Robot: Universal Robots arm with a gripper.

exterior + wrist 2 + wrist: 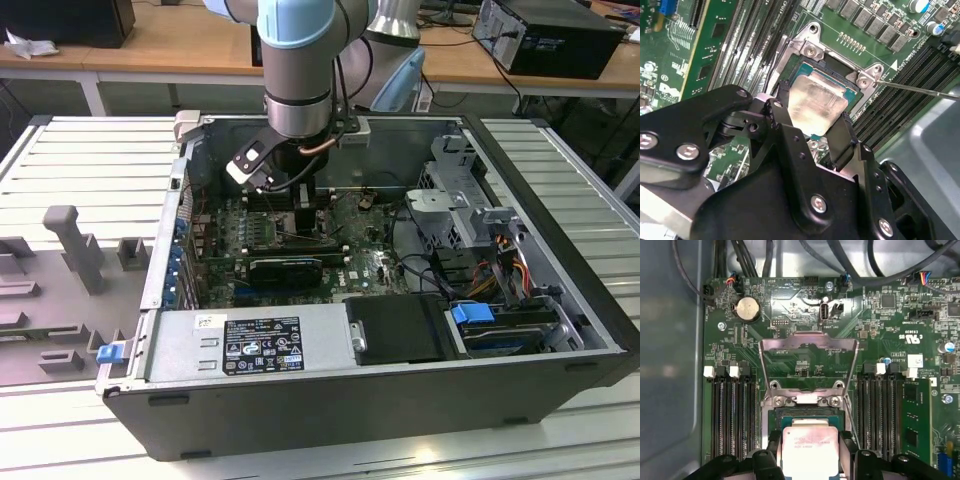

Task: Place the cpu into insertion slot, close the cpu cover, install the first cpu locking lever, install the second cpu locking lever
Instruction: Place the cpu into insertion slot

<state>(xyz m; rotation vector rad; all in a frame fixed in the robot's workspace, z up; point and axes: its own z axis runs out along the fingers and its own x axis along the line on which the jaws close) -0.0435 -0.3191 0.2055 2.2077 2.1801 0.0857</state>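
The cpu [817, 102], a flat silver square chip, sits between my gripper's [812, 117] two black fingers [842, 137], which press its opposite edges. It hangs just over the insertion slot [807, 70], whose dark frame shows past the chip's far edge. In the first wrist view the cpu [807, 450] is in line with the insertion slot [805, 413], and the cpu cover [810, 340] stands swung up and open behind it. A thin locking lever [920, 90] sticks out beside the socket. In the exterior view the gripper [300, 205] is low inside the open computer case.
Long black memory slots [730, 415] flank the socket on both sides. A black expansion card [285, 270] lies near the arm, and cables [420, 270] and drive cages [460, 200] fill the case at the exterior view's right. The case walls [400, 400] hem in the arm.
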